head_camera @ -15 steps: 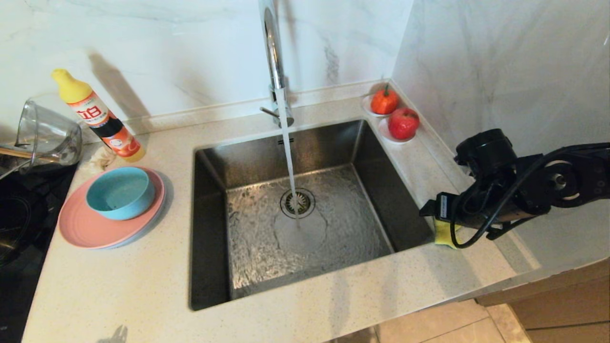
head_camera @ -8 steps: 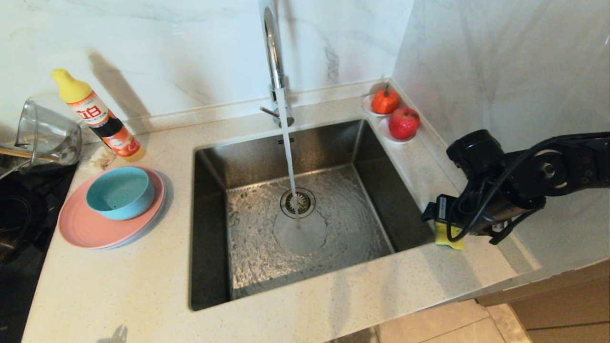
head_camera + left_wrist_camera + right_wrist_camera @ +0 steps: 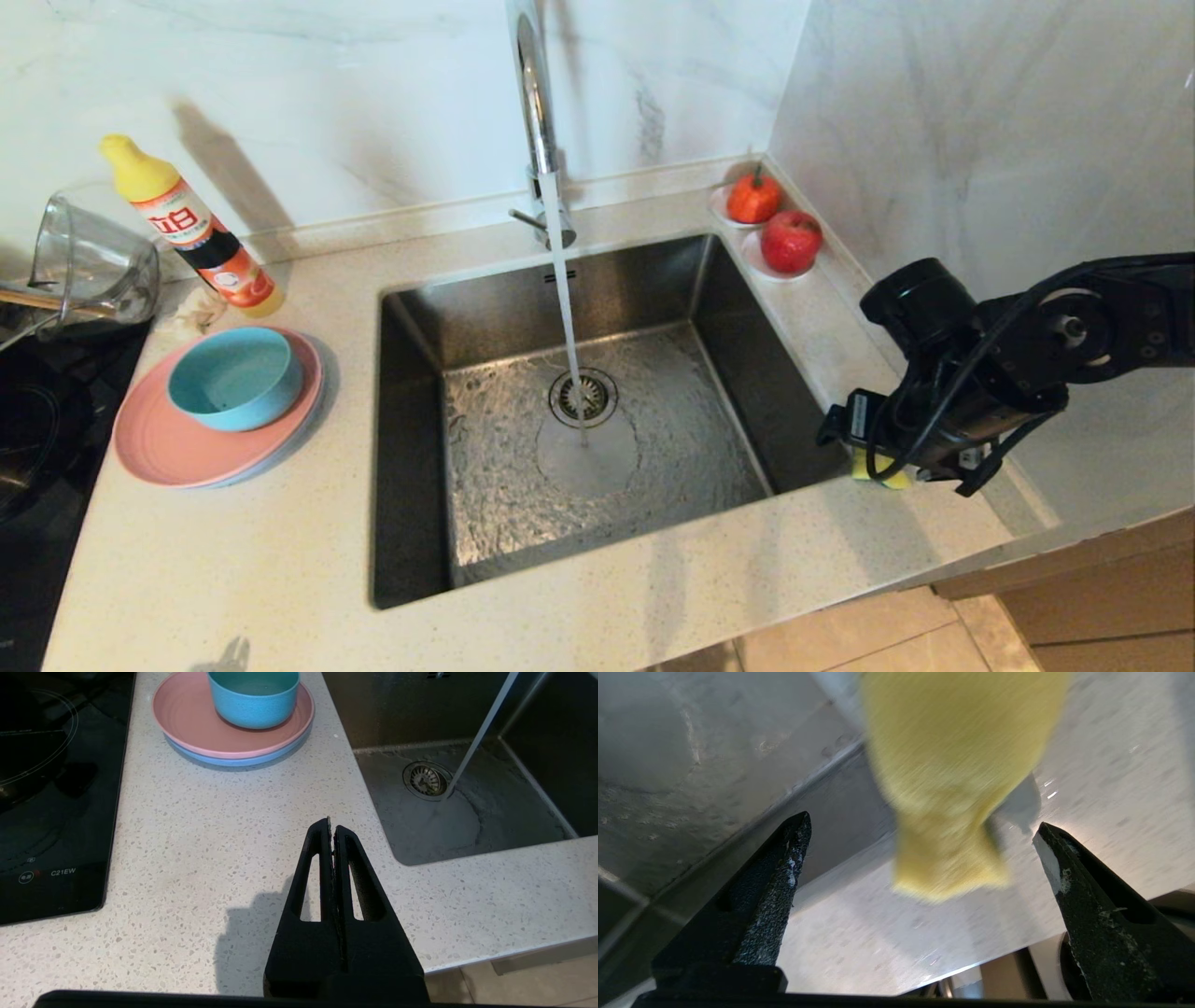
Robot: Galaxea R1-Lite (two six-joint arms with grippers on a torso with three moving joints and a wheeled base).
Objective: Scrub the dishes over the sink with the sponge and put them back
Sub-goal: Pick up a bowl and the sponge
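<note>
Sponge point(image 3: 952, 788) sits on the counter at the sink point(image 3: 597, 280) rim; your right gripper point(image 3: 920, 830) has dropped around it, fingers spread, not yet gripping. Close next. Left gripper point(image 3: 332, 828) parked, pinched together.

Right arm point(image 3: 1074, 350): matte black, round joint housings, looped black cables. Tool fingers point(image 3: 1092, 905): black, tapered, slotted, rough-textured, white-flecked.

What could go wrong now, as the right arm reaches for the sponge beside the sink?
The sponge lies at the sink edge; the right gripper, jaws open around it, could nudge it into the basin. The tap water is running, so it might splash. The bowl rests loose on the pink plate.
</note>
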